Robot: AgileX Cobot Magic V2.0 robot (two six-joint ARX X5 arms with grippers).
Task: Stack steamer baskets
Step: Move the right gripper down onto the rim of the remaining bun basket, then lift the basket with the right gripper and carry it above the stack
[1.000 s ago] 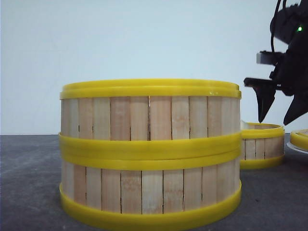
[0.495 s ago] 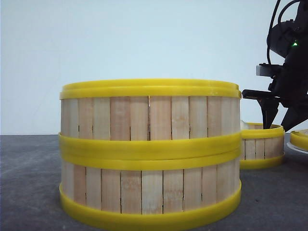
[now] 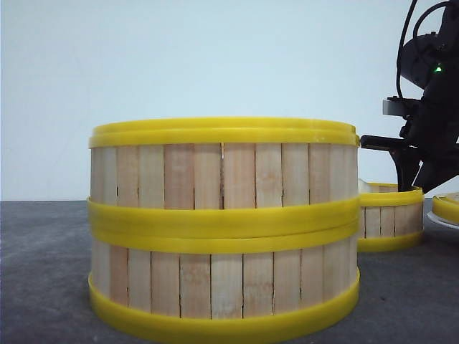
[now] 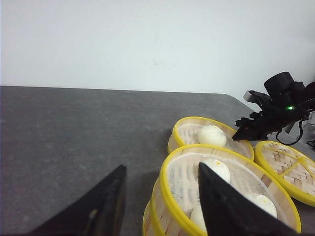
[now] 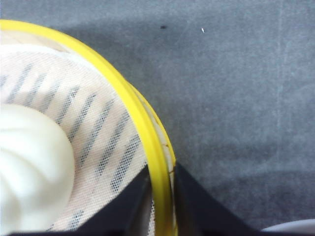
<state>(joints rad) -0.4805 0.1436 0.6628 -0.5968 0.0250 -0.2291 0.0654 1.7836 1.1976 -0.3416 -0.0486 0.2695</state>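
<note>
The big stack (image 3: pixel 224 229) is my landmark: two steamer baskets, one on the other, sitting on the dark table (image 4: pixel 64 142). It fills the front view. Pale bamboo slats, fat yellow rims top and bottom.

The third basket (image 3: pixel 391 218) sits on the table just behind the stack and off to its right side. It's the one left to lift, I think. One white bun (image 5: pixel 29 167) lies in it on a thin cloth w/ gray stripes. More buns (image 4: pixel 216 169) sit in the top of the stack.

A flat yellow lid (image 4: pixel 288 169) w/ woven bamboo lies just right of the third basket. Not mine to stack.

My right claw (image 5: pixel 158 196) is down on the third basket's wall. One finger is inside the yellow rim, one outside, both right up against it. I can't tell if I'm squeezing hard yet. My left claw (image 4: pixel 157 206) hangs open short of the stack, holding nothing.

How it'll handle, my guess: light, stiff enough, but the slats are thin, so no hard squeeze. The plastic rim looks smooth & may slip. A one-side pinch could tip it, and the bun could roll. So grab the rim and wall, lift slow, keep it flat.
</note>
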